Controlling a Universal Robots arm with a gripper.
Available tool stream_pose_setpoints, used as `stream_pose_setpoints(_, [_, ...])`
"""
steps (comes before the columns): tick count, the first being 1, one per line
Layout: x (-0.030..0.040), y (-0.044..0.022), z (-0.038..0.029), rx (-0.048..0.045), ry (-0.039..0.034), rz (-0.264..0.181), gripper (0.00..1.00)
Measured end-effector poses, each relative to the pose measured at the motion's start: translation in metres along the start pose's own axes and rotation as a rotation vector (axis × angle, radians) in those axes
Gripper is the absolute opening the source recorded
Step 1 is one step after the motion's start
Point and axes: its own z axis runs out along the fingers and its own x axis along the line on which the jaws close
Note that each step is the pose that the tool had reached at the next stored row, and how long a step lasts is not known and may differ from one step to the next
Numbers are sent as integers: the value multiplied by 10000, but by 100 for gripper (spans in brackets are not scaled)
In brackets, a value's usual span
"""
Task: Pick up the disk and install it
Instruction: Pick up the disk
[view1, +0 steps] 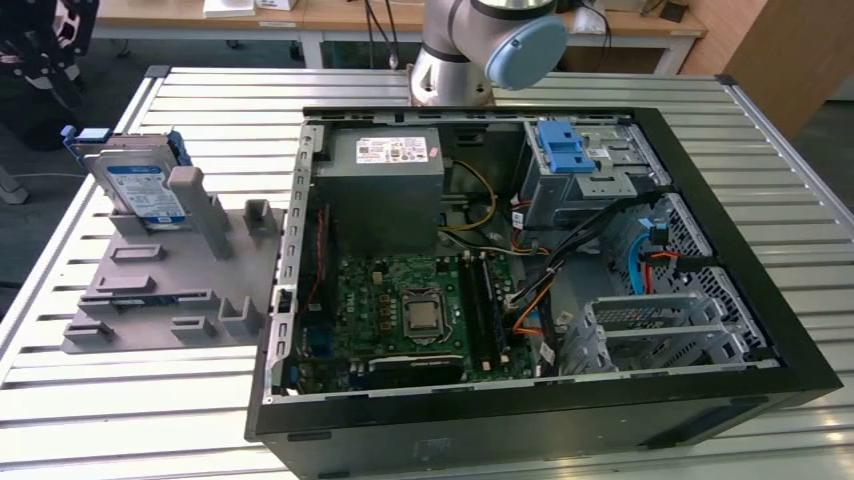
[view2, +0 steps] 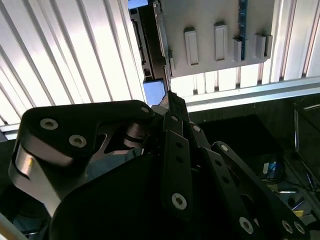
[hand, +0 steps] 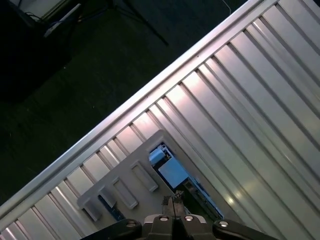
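One slatted aluminium table (view1: 200, 110) carries everything, with long parallel ribs that are bright and reflective. Dark floor lies past its edge in the first wrist view. Pale wooden desks (view1: 334, 15) line the back of the room in the exterior view.

Black metal computer tower (view1: 747, 300), side panel off, lies flat across the table's middle and reaches toward its edge at the exterior view's right. Inside:
- green circuit board (view1: 414, 310), matte and densely studded
- boxy grey power supply (view1: 387, 185) with a white sticker
- blue ridged plastic latch (view1: 567, 150) on a bare steel bay
- perforated steel cage (view1: 667, 330)
- loose orange and blue cables

Grey moulded plastic fixture (view1: 160, 280), stepped with blocks and slots, sits on the table beside the tower, along the table's edge at the exterior view's left.

The disk (view1: 140, 190), a flat silver drive with a white-and-blue label in a blue plastic carrier, stands upright in the fixture's far end. It is near the table's far corner on that side and not yet in the tower.

Grey jointed robot arm (view1: 481, 45) with a pale blue cap rises at the table's far edge.

Black linkage gripper (hand: 172, 202) hangs over the fixture near the carrier's pale blue end. Its fingertips are pressed together with nothing between them.
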Motion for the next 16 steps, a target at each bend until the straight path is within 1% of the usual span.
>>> stream_pose_setpoints(10, [4, 5, 1, 15, 46, -1303, 11])
stream_pose_setpoints(16, [4, 5, 1, 15, 48, -1358, 11])
